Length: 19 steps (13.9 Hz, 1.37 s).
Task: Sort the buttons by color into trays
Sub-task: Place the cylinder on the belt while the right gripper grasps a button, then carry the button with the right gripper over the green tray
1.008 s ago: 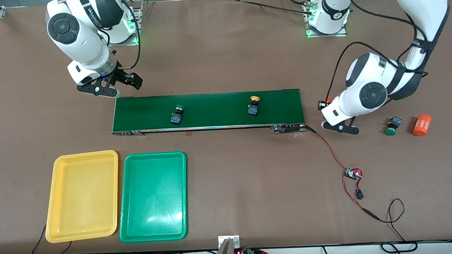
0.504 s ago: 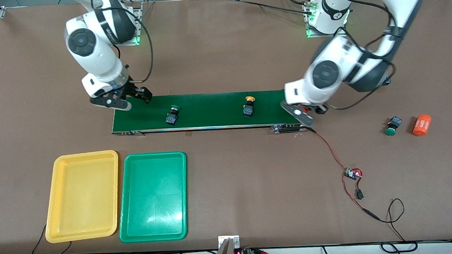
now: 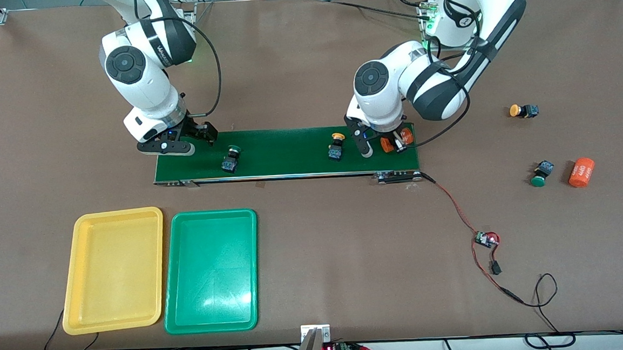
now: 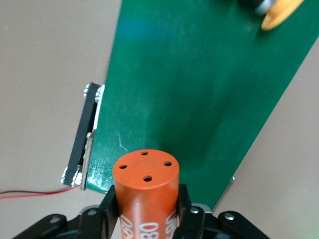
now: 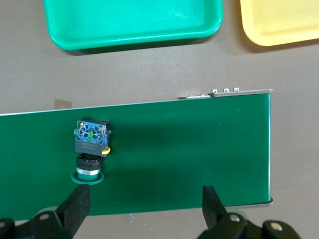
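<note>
A green button (image 3: 230, 159) and a yellow button (image 3: 336, 146) lie on the dark-green belt (image 3: 288, 155). Two more buttons rest on the table toward the left arm's end, one yellow (image 3: 523, 110) and one green (image 3: 541, 173). The yellow tray (image 3: 113, 268) and green tray (image 3: 211, 270) stand empty, nearer the front camera. My right gripper (image 3: 179, 142) (image 5: 144, 199) hangs open over the belt's end, beside the green button (image 5: 91, 144). My left gripper (image 3: 384, 143) (image 4: 146, 199) is shut on an orange cylinder (image 3: 406, 135) (image 4: 145, 184) over the belt's other end.
A second orange cylinder (image 3: 582, 172) lies beside the green button on the table. A red wire (image 3: 454, 209) runs from the belt's motor end to a small circuit board (image 3: 486, 239). Cables hang along the table's front edge.
My left arm swung from the table near the loose buttons to over the belt's end, carrying the orange cylinder. My right gripper moved over the belt. Both belt buttons drifted toward the right arm's end.
</note>
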### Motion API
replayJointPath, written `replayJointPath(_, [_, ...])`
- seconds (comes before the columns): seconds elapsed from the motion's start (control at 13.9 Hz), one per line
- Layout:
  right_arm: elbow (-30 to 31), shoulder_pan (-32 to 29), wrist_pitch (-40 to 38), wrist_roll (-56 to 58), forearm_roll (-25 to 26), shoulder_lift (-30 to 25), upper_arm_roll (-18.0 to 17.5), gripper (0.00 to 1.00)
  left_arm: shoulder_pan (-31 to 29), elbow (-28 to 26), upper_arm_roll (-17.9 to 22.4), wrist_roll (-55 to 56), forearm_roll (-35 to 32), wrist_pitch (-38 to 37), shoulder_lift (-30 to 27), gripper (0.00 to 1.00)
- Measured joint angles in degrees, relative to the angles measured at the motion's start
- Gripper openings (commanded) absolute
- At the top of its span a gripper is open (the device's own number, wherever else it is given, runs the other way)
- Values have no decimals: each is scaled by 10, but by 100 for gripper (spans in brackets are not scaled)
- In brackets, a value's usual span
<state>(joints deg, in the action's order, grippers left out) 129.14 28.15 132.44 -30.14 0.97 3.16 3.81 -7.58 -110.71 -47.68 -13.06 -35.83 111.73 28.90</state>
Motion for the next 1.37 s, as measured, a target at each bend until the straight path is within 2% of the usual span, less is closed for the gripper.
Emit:
replayJointPath(0.14, [0,-1,10,0,0,16,0,100,4,0,0,-7,-8,0,11,4])
replayJointPath(0.22, [0,-1,22,0,0,28,1,100,7,0,0,-7,-18,0,16,7])
replayJointPath(0.29, [0,-1,35,0,0,39,1,100,8,0,1,-7,-27,0,22,15])
replayJointPath(0.36, [-1,-1,48,0,0,49,1,100,8,0,1,-7,-35,0,30,37])
replayJointPath(0.43, [-1,-1,58,0,0,57,1,100,8,1,2,-7,-41,0,37,99])
replayJointPath(0.79, [-12,-1,64,0,0,68,2,100,5,11,5,-7,-45,0,51,100])
replayJointPath(1.08, [-19,0,64,0,0,85,2,100,-10,39,3,-2,-45,0,29,100])
replayJointPath(1.15, [-22,0,64,0,0,95,2,98,-15,52,3,0,-45,-4,21,100])
replayJointPath(1.37, [-42,1,65,3,0,134,1,82,-35,100,2,0,-45,-65,10,100])
